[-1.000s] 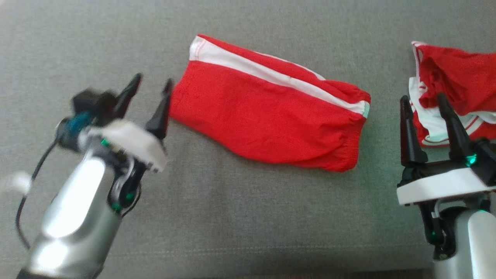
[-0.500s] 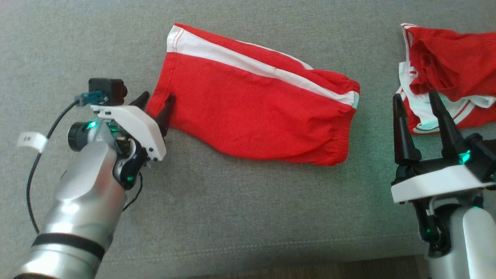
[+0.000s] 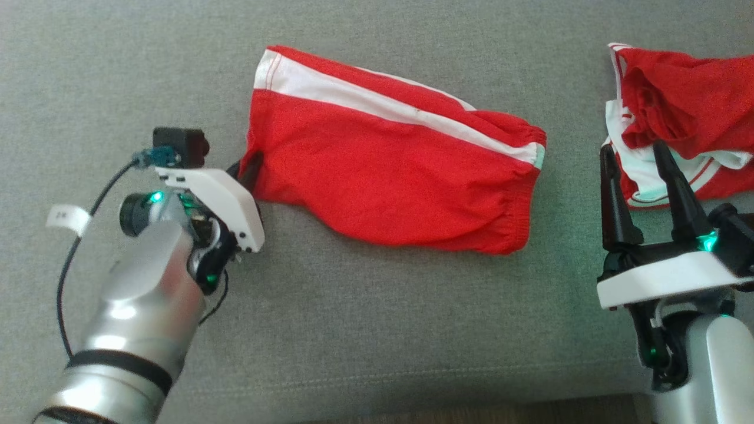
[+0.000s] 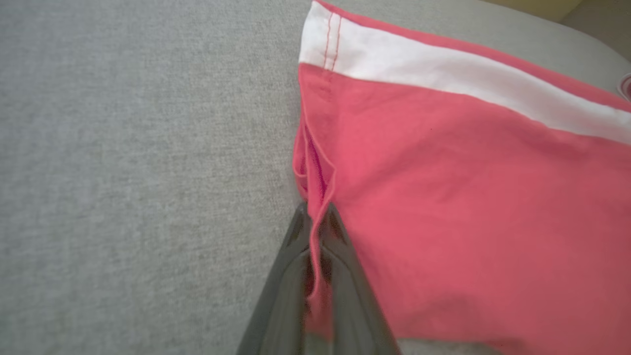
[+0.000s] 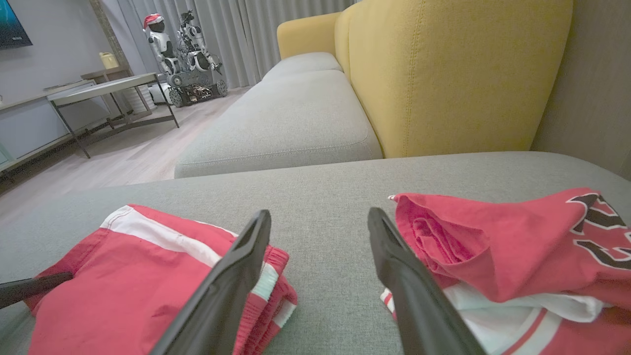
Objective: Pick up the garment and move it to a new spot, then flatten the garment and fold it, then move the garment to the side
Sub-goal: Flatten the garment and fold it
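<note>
Grey cushion [image 3: 377,330] bears red shorts [image 3: 400,171], left claw [image 3: 250,164] clenched on their edge, right claw [image 3: 630,147] splayed.

The head view looks steeply down from above onto a grey sofa cushion [image 3: 353,330], taking in part of its width. The left wrist view sits very close over one hem of the red shorts [image 4: 443,197], facing along the cushion. The right wrist view sits low, looking level across the cushion toward a yellow sofa back [image 5: 443,74]. All three views share the red shorts.
</note>
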Robot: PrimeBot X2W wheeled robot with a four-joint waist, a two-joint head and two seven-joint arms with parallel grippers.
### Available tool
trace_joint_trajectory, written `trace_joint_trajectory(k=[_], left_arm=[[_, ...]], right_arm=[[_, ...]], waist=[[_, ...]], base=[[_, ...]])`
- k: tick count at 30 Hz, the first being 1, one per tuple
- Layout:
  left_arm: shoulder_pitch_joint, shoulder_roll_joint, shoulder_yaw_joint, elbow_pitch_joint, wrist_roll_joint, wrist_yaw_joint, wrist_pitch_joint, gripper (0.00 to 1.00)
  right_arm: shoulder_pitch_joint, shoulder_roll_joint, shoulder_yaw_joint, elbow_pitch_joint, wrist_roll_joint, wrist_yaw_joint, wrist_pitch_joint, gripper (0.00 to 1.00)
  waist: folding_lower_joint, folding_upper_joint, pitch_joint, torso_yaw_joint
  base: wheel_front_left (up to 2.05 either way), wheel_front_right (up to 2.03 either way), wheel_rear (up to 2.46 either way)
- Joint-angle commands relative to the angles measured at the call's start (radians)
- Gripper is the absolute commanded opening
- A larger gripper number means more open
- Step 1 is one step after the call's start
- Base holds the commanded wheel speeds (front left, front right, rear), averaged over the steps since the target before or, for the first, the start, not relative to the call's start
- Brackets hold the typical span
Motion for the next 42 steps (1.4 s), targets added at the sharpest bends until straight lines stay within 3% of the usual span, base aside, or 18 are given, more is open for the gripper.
trace_joint_trajectory(k=[1,10,19,20,21,26,32,36,42], left_arm=[[0.026,0.019,0.019,-0.001,-0.014,-0.005,-0.018,0.0],[0.211,0.036,0.085,-0.077,-0.093,0.013,-0.146,0.0],[0.353,0.076,0.104,-0.249,-0.118,0.076,-0.139,0.0],[0.364,0.081,0.107,-0.268,-0.119,0.09,-0.137,0.39],[0.376,0.084,0.113,-0.289,-0.12,0.104,-0.144,1.0],[0.427,0.11,0.15,-0.438,-0.082,0.187,-0.208,1.0],[0.477,0.156,0.241,-0.692,0.06,0.293,-0.233,1.0],[0.53,0.173,0.273,-0.822,0.151,0.316,-0.233,1.0],[0.603,0.198,0.273,-0.895,0.197,0.336,-0.233,1.0]], right_arm=[[-0.009,-0.003,0.016,-0.029,0.009,-0.001,0.002,1.0],[0.023,-0.003,0.0,-0.025,0.004,-0.001,0.034,1.0],[0.036,-0.003,-0.003,-0.028,0.0,-0.001,0.047,1.0],[0.036,-0.003,-0.003,-0.028,-0.002,-0.001,0.046,1.0],[0.036,-0.003,-0.001,-0.027,-0.005,-0.001,0.045,1.0],[0.032,-0.003,0.008,-0.025,-0.032,-0.001,0.033,1.0],[0.033,-0.003,0.013,-0.031,-0.072,-0.001,0.029,1.0],[0.042,-0.003,0.023,-0.043,-0.09,-0.001,0.026,1.0],[0.079,-0.003,0.023,-0.054,-0.088,-0.001,0.033,1.0]], waist=[[0.0,0.0,-0.011,0.008],[0.0,0.0,-0.064,0.068],[0.0,0.0,-0.087,0.102],[0.0,0.0,-0.09,0.102],[0.0,0.0,-0.094,0.101],[0.0,0.0,-0.117,0.095],[0.0,0.0,-0.154,0.098],[0.0,0.0,-0.179,0.094],[0.0,0.0,-0.206,0.085]], base=[[0.0,0.0,0.0],[0.0,0.0,0.0],[0.0,0.0,0.0],[0.0,0.0,0.0],[0.0,0.0,0.0],[0.0,0.0,0.0],[0.0,0.0,0.0],[0.0,0.0,0.0],[0.0,0.0,0.0]])
